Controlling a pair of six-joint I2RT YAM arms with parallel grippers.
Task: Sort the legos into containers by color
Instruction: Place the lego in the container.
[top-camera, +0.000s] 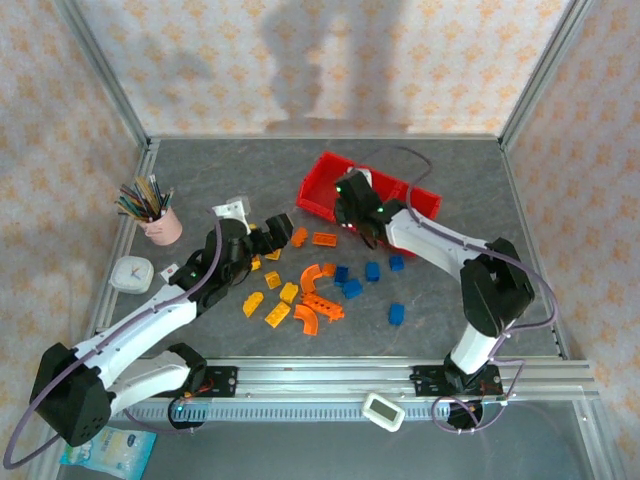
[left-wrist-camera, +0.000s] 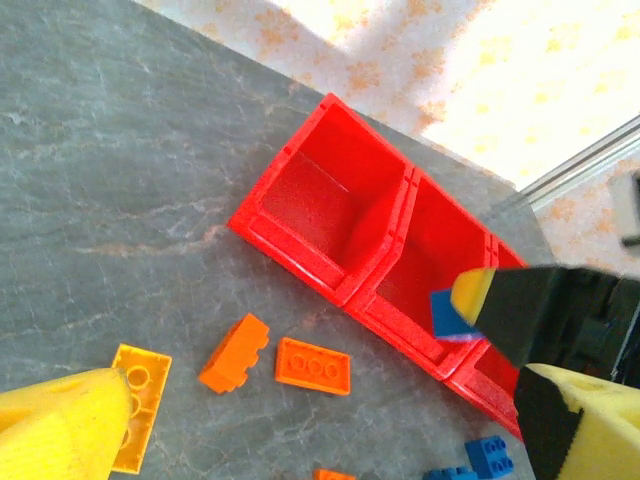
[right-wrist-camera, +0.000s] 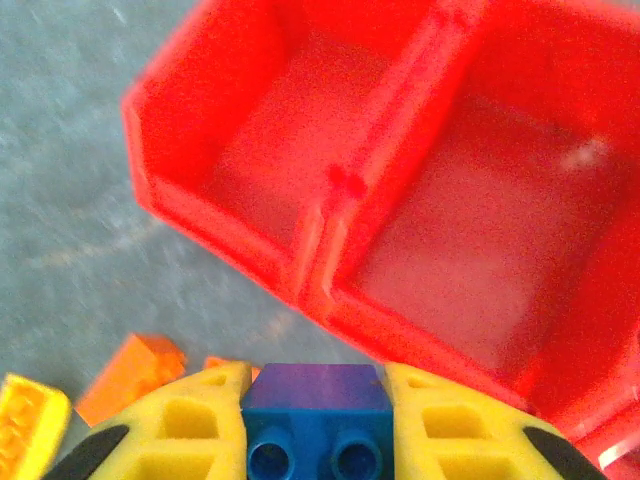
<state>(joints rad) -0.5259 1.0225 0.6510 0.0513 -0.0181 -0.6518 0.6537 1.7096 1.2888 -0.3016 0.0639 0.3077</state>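
Blue plastic, one brick (right-wrist-camera: 318, 432), is being pinched between the closed fingers of the right gripper (right-wrist-camera: 318, 398) just over the near rim of the red tray (right-wrist-camera: 310, 240), whose visible compartments are being seen empty, while the other legos (top-camera: 322, 305) are being left unsorted near it.

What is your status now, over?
Right tool shut on blue lego, at red tray edge. Left tool open, holding nothing, above loose legos. Nothing blocks the tray.
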